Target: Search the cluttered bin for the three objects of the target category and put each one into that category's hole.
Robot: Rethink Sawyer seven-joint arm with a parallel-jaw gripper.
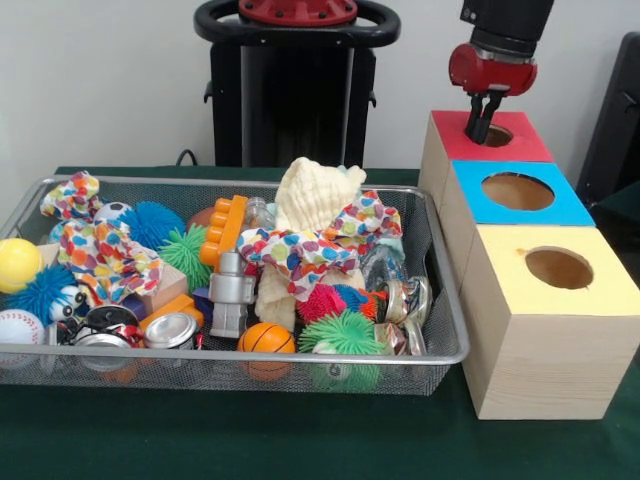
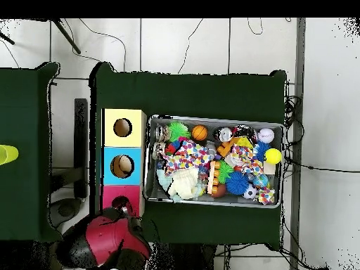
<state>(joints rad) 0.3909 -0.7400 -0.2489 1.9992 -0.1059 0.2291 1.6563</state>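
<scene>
The wire mesh bin (image 1: 250, 357) sits at the left of the table, full of toys; it also shows in the overhead view (image 2: 214, 119). A pale yellow soft toy (image 1: 315, 195) lies on top of the pile at the back middle, and in the overhead view (image 2: 184, 184) near the boxes. No orange tiger shows. The red-topped box (image 1: 520, 148) stands at the far right; its round hole (image 1: 499, 135) is partly hidden by my gripper (image 1: 482, 128). The gripper hangs right over that hole with its fingers together and nothing in them. In the overhead view the arm covers the red box (image 2: 111, 197).
A blue-topped box (image 1: 560, 205) and a yellow-topped box (image 1: 600, 285) stand in line before the red one. The bin also holds heart-patterned cloth toys (image 1: 300, 250), an orange studded block (image 1: 224, 230), spiky balls (image 1: 345, 333), a small basketball (image 1: 266, 338), a yellow ball (image 1: 18, 262) and cans (image 1: 172, 330).
</scene>
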